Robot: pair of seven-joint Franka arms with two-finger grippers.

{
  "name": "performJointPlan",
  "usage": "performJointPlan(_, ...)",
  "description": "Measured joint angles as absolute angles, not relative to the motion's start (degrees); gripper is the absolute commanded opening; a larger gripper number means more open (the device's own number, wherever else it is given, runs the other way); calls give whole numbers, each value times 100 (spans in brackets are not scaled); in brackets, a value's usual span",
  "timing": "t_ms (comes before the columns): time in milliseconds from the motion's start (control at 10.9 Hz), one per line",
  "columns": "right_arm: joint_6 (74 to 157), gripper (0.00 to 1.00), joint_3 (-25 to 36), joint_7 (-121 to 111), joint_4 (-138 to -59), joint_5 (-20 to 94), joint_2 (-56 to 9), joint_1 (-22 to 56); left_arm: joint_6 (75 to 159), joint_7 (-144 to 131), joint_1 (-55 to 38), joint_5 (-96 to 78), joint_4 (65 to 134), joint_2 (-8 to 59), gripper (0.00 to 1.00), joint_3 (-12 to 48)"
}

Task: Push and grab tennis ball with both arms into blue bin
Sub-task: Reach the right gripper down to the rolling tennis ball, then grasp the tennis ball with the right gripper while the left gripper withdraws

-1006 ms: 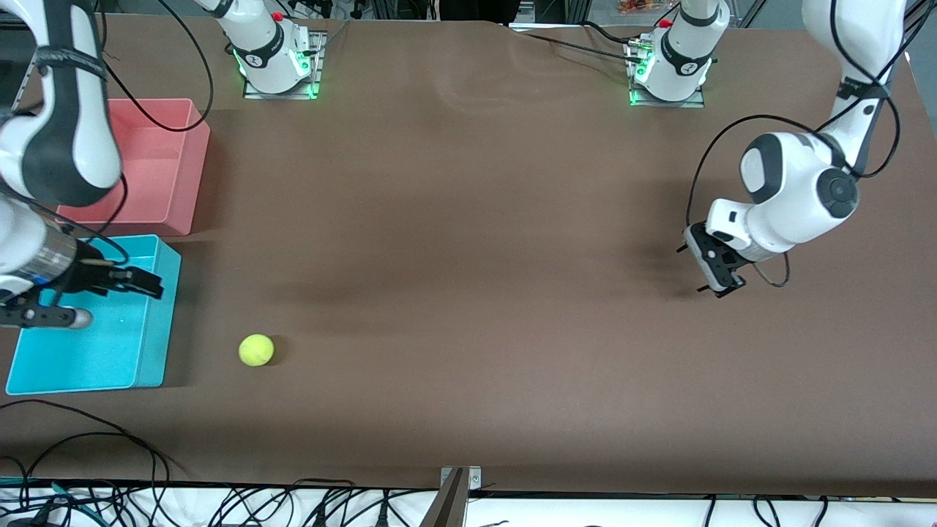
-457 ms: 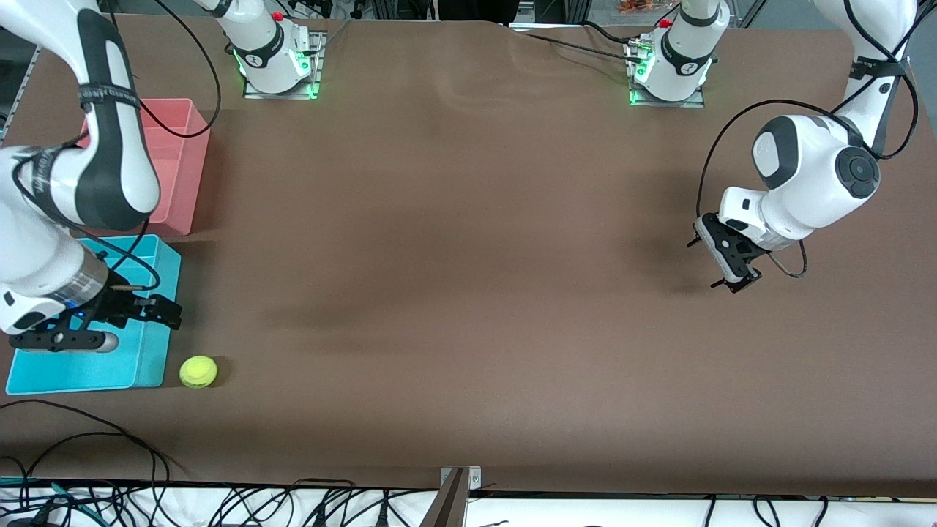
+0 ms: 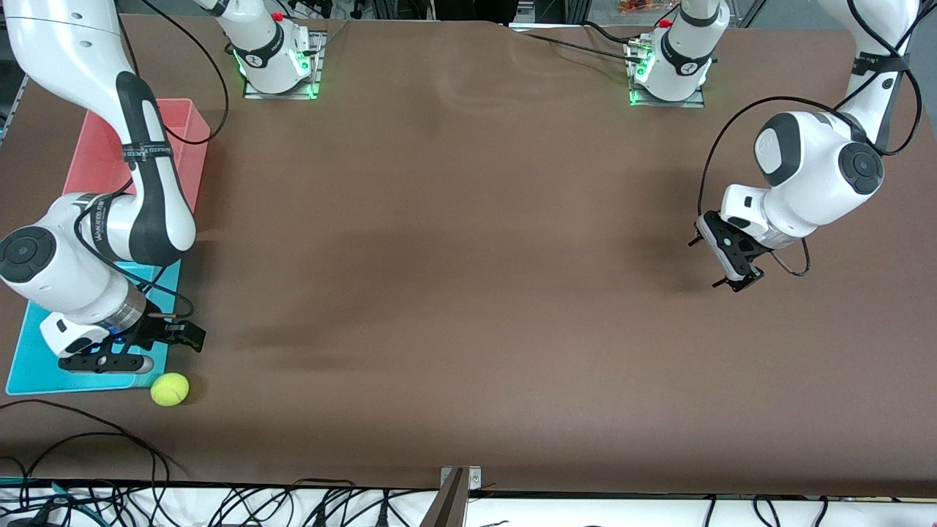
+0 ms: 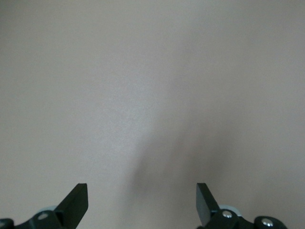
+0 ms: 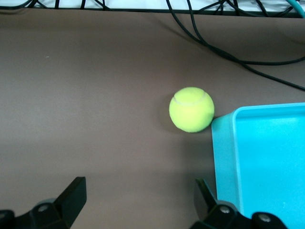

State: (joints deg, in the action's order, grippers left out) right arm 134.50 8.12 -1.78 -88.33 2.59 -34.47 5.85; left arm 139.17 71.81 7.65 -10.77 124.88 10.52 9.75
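The yellow-green tennis ball [image 3: 170, 389] [image 5: 191, 109] rests on the brown table, touching the outer corner of the blue bin [image 3: 29, 366] [image 5: 267, 162] nearest the front camera. My right gripper [image 3: 170, 342] [image 5: 140, 198] hangs open well above the table beside that corner. One finger is over the bin's rim and the other over the table, and the ball lies a short way ahead of the fingertips. My left gripper [image 3: 721, 263] [image 4: 142, 202] waits open over bare table at the left arm's end, with nothing between its fingers.
A pink bin [image 3: 94, 157] stands next to the blue bin, farther from the front camera, partly covered by the right arm. Black cables [image 3: 73, 439] [image 5: 228, 52] trail along the table's front edge close to the ball.
The ball rolled toward the right arm's end and nearer the front camera, stopping at the blue bin's corner. The right gripper swung from over the bin toward the ball. The left arm drew back slightly.
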Motion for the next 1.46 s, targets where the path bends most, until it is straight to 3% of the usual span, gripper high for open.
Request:
performJointPlan(549, 13942, 100, 813, -179, -8763, 259, -3574, 586, 13838, 7118, 765, -1077, 12488, 1031, 100, 975)
performJointPlan(1463, 14216, 100, 1029, -675, -6971, -1366, -5249, 539, 13826, 7099, 765, -1077, 12485, 1014, 100, 975)
